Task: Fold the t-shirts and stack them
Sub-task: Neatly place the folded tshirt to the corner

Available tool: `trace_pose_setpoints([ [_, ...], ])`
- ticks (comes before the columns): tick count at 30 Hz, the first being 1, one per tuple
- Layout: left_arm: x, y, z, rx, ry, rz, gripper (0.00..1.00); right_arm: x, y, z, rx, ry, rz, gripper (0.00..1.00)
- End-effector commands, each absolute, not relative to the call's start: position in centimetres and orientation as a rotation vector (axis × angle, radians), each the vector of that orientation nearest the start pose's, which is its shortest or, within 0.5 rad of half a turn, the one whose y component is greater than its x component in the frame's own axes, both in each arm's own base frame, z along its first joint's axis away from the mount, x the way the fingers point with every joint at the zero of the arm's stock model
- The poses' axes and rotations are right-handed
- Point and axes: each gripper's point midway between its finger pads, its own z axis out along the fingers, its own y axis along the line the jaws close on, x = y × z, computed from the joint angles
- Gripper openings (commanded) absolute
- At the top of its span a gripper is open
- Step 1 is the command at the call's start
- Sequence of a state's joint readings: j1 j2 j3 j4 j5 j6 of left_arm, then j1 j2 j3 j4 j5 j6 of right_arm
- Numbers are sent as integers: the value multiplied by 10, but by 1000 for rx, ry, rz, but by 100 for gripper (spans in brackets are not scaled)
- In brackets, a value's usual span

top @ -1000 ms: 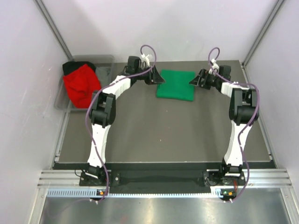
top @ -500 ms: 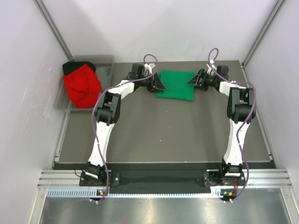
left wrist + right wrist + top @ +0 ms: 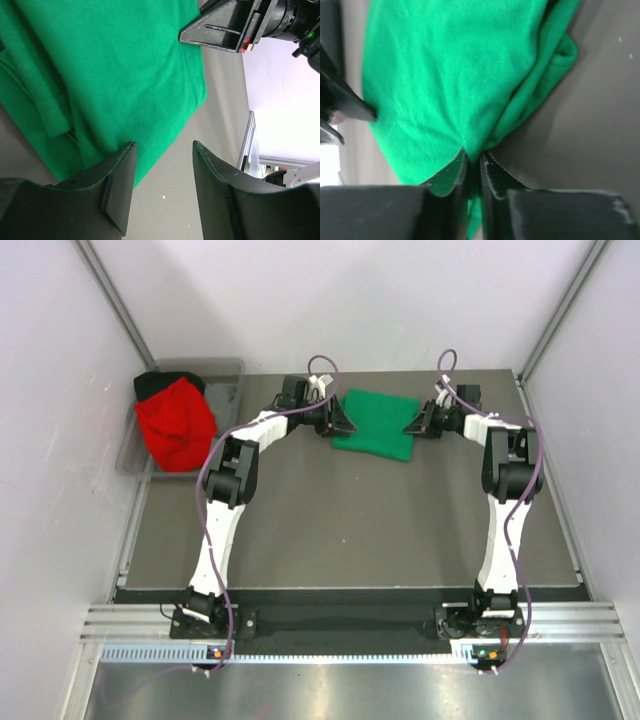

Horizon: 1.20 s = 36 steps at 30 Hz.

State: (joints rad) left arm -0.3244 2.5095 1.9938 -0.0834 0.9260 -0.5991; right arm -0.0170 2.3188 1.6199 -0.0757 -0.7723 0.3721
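Green cloth sits at the middle of it all: the green t-shirt (image 3: pixel 375 423) lies folded into a flat rectangle on the dark tabletop (image 3: pixel 350 530). A sleeve hem and a few layered folds show along one edge.

At the shirt's left edge is the left hand (image 3: pixel 343 423), its two black fingers spread wide apart and gripping nothing. In its wrist view the edge of the cloth runs under the gap between them.

At the shirt's right edge the right hand (image 3: pixel 413 424) is clenched. Its fingers are pressed nearly together, with a pinch of the green cloth caught between the tips. The two hands face each other across the shirt.

Well off to the left of the green t-shirt stands a grey bin (image 3: pixel 228 380). The red t-shirt (image 3: pixel 175 422) is heaped in it and spills over its rim. The black t-shirt (image 3: pixel 150 383) peeks out behind the red one, on the side toward the back wall.
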Motion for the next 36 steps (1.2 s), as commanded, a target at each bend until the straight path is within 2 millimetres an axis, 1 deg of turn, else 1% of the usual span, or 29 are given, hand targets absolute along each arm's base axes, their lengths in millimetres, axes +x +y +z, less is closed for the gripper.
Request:
trace_pose_setpoints([
  [1,512,-334,130,374,2161,-1488,54,537,121,42,-99,2330,981,4],
  [2,510,-332,133,379,2165,-1479,54,532,120,44,-116,2359,974,0],
  [3,508,-329,146,414,2137,-1453,54,528,119,47,-144,2373,967,0],
  [5,503,-322,150,416,2154,-1422,55,511,118,49,-224,2429,980,0],
  [6,500,-318,168,435,2126,-1403,55,504,118,54,-251,2439,981,0],
  [7,497,-310,162,439,2151,-1367,55,497,117,54,-341,2434,970,0],
  [8,495,-307,166,449,2150,-1347,55,479,115,54,-357,2492,983,0],
  [9,492,-301,181,462,2129,-1318,55,470,113,55,-391,2510,977,0],
  [10,491,-294,178,474,2132,-1286,55,463,108,63,-481,2495,926,0],
  [11,489,-288,180,471,2140,-1259,55,442,106,60,-492,2556,931,0],
  [12,486,-284,192,500,2114,-1226,55,433,102,73,-529,2543,902,0],
  [13,483,-279,192,500,2122,-1208,55,424,96,74,-583,2548,860,0],
  [14,482,-276,193,500,2129,-1189,55,400,90,68,-581,2611,869,0],
  [15,478,-271,200,511,2128,-1162,55,391,86,80,-606,2599,840,0],
  [16,475,-267,198,509,2141,-1147,55,367,76,73,-626,2651,836,0],
  [18,470,-259,208,509,2128,-1113,55,347,64,85,-691,2640,782,0],
  [19,466,-257,201,504,2144,-1106,55,323,57,81,-678,2693,801,0],
  [20,463,-254,211,507,2125,-1091,56,312,52,84,-685,2699,789,0],
  [21,462,-252,213,509,2115,-1075,56,302,45,95,-701,2687,738,0],
  [22,458,-250,209,503,2127,-1065,56,280,36,93,-702,2726,750,0],
  [24,456,-246,222,498,2093,-1035,56,258,22,103,-722,2738,690,0],
  [25,452,-245,220,495,2098,-1035,57,236,12,100,-712,2787,707,0],
  [27,448,-243,227,489,2080,-1024,57,215,-5,104,-749,2803,640,0],
  [28,447,-242,228,487,2074,-1019,58,198,-18,102,-682,2848,649,0],
  [29,444,-242,237,485,2055,-1018,58,190,-26,104,-665,2852,618,0],
  [30,441,-240,234,480,2059,-1016,58,183,-39,102,-686,2865,579,0],
  [31,442,-240,237,478,2045,-1009,59,170,-53,101,-604,2896,574,0],
  [33,437,-238,242,479,2031,-999,59,159,-77,99,-596,2923,509,0],
  [36,432,-235,247,481,2009,-985,60,151,-118,95,-462,2955,397,0],
])
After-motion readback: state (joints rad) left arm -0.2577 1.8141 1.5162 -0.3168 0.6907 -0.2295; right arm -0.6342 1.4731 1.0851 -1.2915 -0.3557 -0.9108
